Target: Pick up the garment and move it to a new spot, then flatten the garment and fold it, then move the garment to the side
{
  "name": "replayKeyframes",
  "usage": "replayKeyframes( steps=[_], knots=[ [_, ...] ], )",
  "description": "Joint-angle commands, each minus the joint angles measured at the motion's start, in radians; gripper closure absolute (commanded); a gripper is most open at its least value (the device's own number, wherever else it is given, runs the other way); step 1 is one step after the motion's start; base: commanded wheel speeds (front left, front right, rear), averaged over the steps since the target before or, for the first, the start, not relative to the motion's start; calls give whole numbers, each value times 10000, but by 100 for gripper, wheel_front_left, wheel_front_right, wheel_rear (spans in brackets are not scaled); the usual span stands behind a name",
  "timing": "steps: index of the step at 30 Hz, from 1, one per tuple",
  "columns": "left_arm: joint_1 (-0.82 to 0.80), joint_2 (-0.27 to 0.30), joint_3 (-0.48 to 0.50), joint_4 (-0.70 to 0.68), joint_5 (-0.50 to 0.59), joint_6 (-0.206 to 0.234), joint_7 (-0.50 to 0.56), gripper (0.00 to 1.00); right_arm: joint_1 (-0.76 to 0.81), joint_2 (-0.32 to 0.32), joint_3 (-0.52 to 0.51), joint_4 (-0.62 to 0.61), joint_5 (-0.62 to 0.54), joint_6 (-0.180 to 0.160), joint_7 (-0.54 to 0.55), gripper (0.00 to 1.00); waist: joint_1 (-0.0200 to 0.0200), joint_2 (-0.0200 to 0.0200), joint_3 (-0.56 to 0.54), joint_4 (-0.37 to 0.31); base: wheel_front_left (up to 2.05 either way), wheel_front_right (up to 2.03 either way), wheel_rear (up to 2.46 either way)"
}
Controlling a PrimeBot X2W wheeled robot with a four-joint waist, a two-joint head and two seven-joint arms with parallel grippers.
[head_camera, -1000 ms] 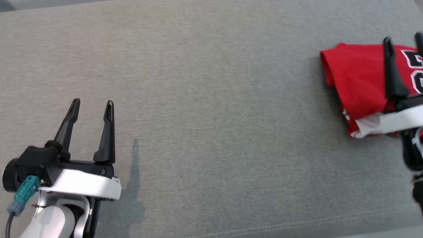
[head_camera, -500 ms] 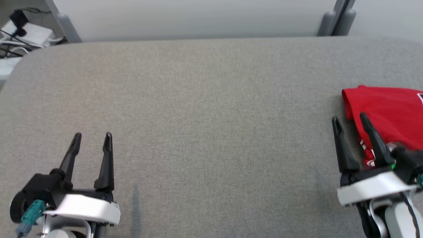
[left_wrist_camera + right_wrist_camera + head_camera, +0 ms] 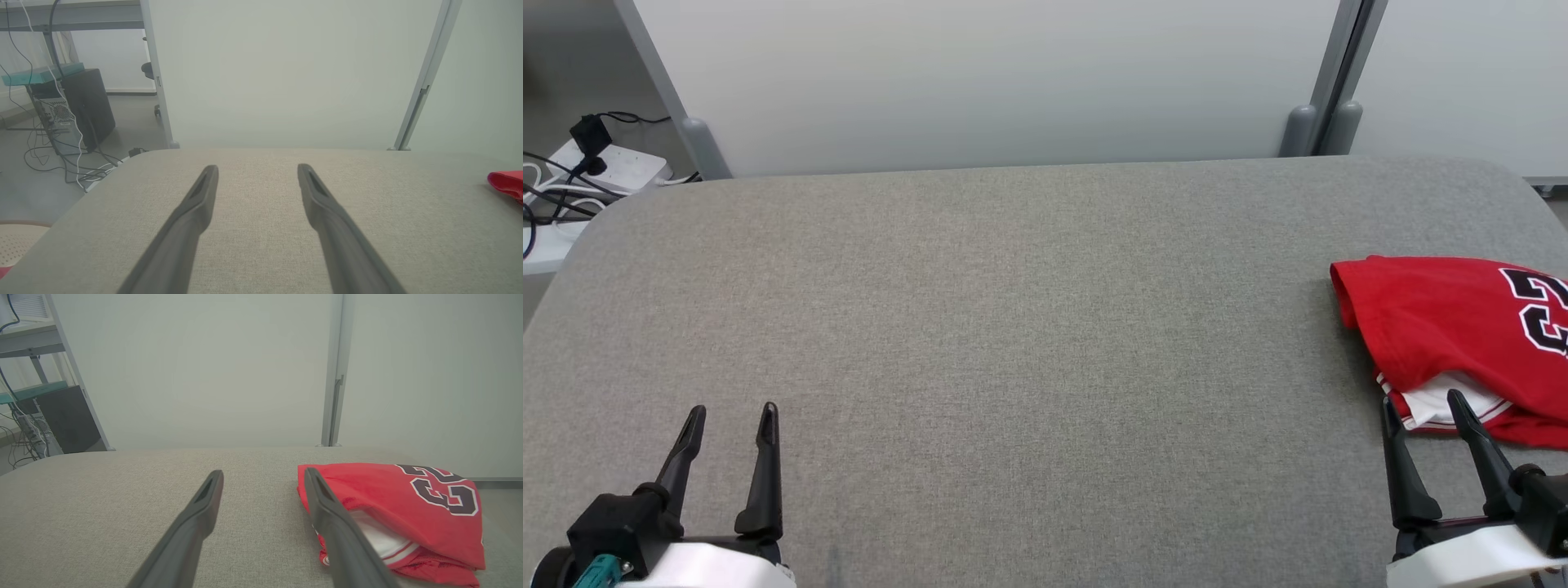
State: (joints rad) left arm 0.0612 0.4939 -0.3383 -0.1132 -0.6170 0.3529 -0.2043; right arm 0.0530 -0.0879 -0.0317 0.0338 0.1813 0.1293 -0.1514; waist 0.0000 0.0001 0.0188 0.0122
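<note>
Gray padded tabletop (image 3: 1029, 327) holds the folded red jersey (image 3: 1445, 327) at its right edge; the right gripper (image 3: 1420, 400), above it a second ago, now sits just short of it, spread and empty like the left gripper (image 3: 732, 410), suggesting the task is done.

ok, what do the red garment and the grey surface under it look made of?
Red garment: thin matte knit fabric, likely synthetic jersey; it folds softly, with white striped trim and a black outlined number.
Grey surface: matte woven upholstery cloth, heathered weave visible; rounded corners hint at padding, unconfirmed.
</note>
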Motion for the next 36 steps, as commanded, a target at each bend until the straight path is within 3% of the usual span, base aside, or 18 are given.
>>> replayKeyframes(
  steps=[1,34,35,36],
  knots=[
    [-281,262,477,-167,-10,10,-114,0,-75,-82,164,-416,-83,14,65,0,0,-1,-100,-54,0,0,0],
    [-3,408,536,-297,-52,208,-127,0,302,94,163,-1176,-103,14,413,0,0,-1,-156,28,0,0,0],
    [368,33,106,8,-17,99,-69,100,452,209,-5,-808,-39,0,450,100,0,-1,-152,33,0,0,0],
    [368,33,106,8,-17,99,-69,100,452,209,-5,-808,-39,0,450,100,0,-1,-152,33,0,0,0]
  ],
)
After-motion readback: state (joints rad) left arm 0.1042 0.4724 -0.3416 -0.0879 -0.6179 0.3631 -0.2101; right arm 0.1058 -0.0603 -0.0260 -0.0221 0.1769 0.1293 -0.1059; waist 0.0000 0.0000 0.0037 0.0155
